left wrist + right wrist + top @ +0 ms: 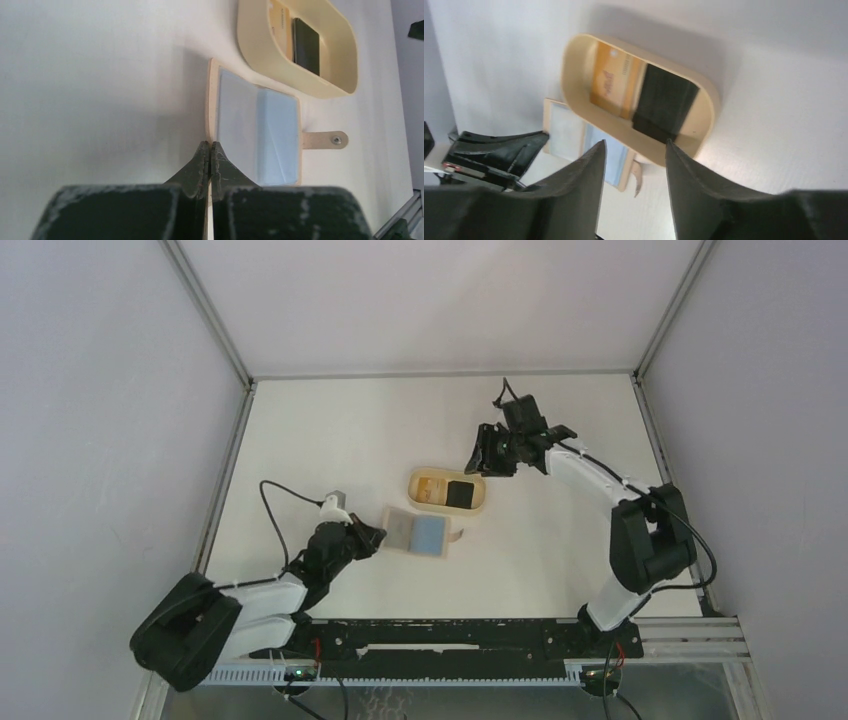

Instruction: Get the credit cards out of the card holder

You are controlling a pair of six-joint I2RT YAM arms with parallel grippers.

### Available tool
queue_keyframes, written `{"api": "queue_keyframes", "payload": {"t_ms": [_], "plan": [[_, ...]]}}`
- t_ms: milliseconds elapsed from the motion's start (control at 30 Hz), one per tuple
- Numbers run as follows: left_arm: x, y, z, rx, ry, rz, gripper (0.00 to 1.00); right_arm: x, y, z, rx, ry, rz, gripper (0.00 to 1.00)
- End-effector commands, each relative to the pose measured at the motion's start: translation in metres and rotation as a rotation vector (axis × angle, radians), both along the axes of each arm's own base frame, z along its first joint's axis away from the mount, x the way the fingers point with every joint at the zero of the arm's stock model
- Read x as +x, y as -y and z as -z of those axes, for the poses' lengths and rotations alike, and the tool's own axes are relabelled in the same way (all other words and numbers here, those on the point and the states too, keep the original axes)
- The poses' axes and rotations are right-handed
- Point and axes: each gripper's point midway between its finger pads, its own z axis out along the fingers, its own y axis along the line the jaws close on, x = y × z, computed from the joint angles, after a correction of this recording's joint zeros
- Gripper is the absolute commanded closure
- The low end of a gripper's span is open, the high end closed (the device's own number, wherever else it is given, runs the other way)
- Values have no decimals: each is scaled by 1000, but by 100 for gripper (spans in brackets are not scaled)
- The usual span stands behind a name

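Note:
The tan card holder (397, 528) (213, 100) lies open on the table, strap (325, 140) out to one side. A light blue credit card (432, 533) (278, 135) shows in one half of it. My left gripper (378, 537) (210, 145) is shut on the holder's near edge. A black credit card (460, 493) (306, 46) (664, 102) lies in the tan oval tray (482, 504) (250, 40) (574, 75). My right gripper (487, 462) (635, 143) hovers open above the tray's black-card end, with nothing between its fingers.
An orange card (432, 486) (281, 25) (614, 80) lies in the tray beside the black one. The tray stands just behind the holder. Grey walls and a metal frame close in the white table on three sides.

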Motion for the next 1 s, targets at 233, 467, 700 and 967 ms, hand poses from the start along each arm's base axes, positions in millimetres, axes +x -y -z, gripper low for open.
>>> {"api": "queue_keyframes", "payload": {"t_ms": [233, 467, 700, 967], "plan": [[15, -5, -37, 116, 90, 9, 100, -60, -125, -10, -18, 111, -217, 21], [9, -6, -24, 95, 55, -6, 100, -81, -176, 32, -131, 30, -213, 21], [8, -9, -21, 101, 49, -14, 100, -73, -179, 54, -259, 7, -172, 18], [7, -10, -18, 105, 40, -16, 100, -65, -181, 63, -300, -4, -157, 16]]}}
